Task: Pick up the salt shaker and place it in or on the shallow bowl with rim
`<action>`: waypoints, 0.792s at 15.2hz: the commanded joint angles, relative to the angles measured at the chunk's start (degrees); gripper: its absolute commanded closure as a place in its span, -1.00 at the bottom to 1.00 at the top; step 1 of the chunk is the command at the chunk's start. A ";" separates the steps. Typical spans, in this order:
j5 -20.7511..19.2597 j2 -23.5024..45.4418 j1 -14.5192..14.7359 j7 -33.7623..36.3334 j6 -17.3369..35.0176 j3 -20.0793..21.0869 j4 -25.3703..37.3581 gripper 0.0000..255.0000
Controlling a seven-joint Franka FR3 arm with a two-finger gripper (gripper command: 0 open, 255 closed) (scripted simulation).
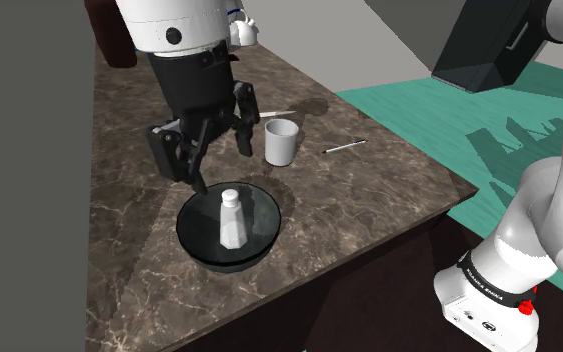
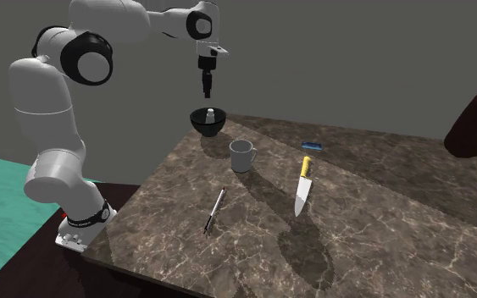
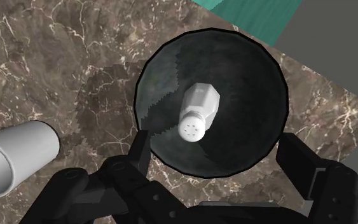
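Observation:
A white salt shaker [image 1: 231, 217] [image 2: 210, 113] [image 3: 198, 112] stands upright inside a dark shallow bowl [image 1: 193, 238] [image 2: 204, 127] [image 3: 147, 76] on the brown marble table. My black gripper [image 1: 214, 162] [image 2: 207, 87] [image 3: 219, 156] hangs above the bowl, open, with nothing between its fingers. In the wrist view the fingers [image 3: 139, 147] stand wide apart over the bowl's near rim, and the shaker's holed cap faces the camera. A clear gap separates the fingertips from the shaker.
A white mug [image 1: 281, 141] [image 2: 242, 156] [image 3: 12, 159] stands close beside the bowl. A pen [image 1: 344, 147] [image 2: 215, 212], a yellow-handled knife [image 2: 304, 186] and a small blue object [image 2: 313, 146] lie further along the table. The bowl sits near the table's edge, with teal floor [image 1: 449, 110] beyond.

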 commanded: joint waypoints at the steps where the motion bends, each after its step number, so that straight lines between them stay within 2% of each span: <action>1: 0.00 0.00 0.00 0.00 0.00 0.00 0.00 -1.00; 5: -1.94 3.97 2.30 0.82 -8.97 0.24 12.47 -1.00; 12: -1.94 3.97 2.31 0.81 -8.97 0.22 12.47 -1.00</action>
